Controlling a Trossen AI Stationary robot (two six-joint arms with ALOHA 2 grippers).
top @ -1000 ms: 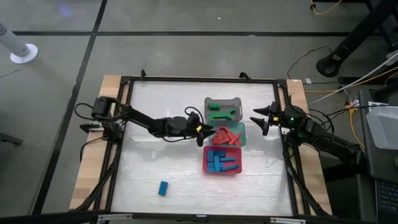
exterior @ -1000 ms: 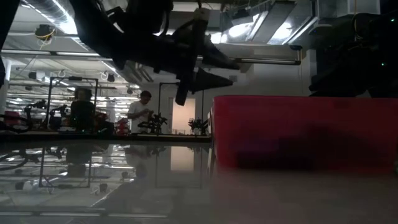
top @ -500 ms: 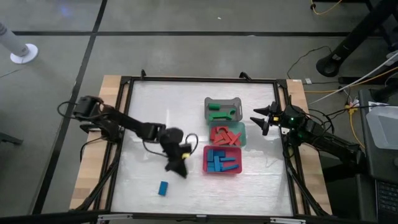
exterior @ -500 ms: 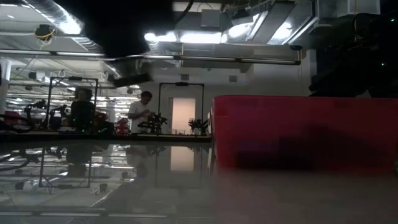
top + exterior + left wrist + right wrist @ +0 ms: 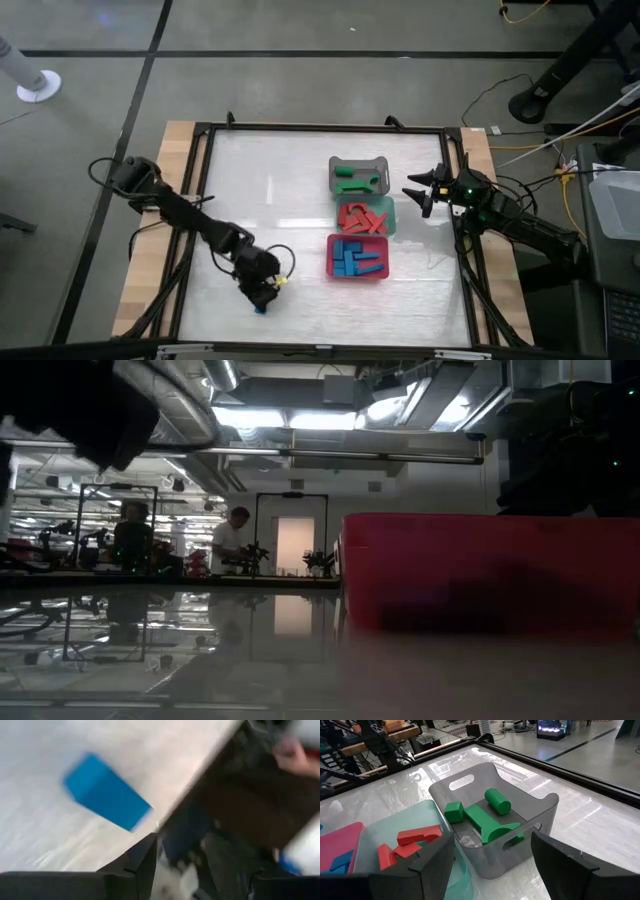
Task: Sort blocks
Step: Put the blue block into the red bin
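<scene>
One blue block [image 5: 107, 799] lies flat on the table near its near edge. In the high view it shows only as a blue sliver [image 5: 260, 308] under my left gripper [image 5: 263, 293]. My left gripper [image 5: 182, 865] is open and hovers just short of the block, touching nothing. Green blocks [image 5: 487, 815] lie in the grey tray [image 5: 358, 176], red blocks [image 5: 362, 216] in the teal tray, and blue blocks [image 5: 355, 257] in the red tray. My right gripper [image 5: 415, 193] waits open beside the trays near the table's right edge.
The three trays stand in a column right of the table's middle: grey [image 5: 542, 815] farthest, teal [image 5: 388, 215] in the middle, red [image 5: 490, 575] nearest. A black frame [image 5: 200, 200] borders the table. People stand at benches in the room behind.
My left gripper has swung away from the teal tray toward the table's near left. It has come down over the lone blue block. The block has stayed where it was.
</scene>
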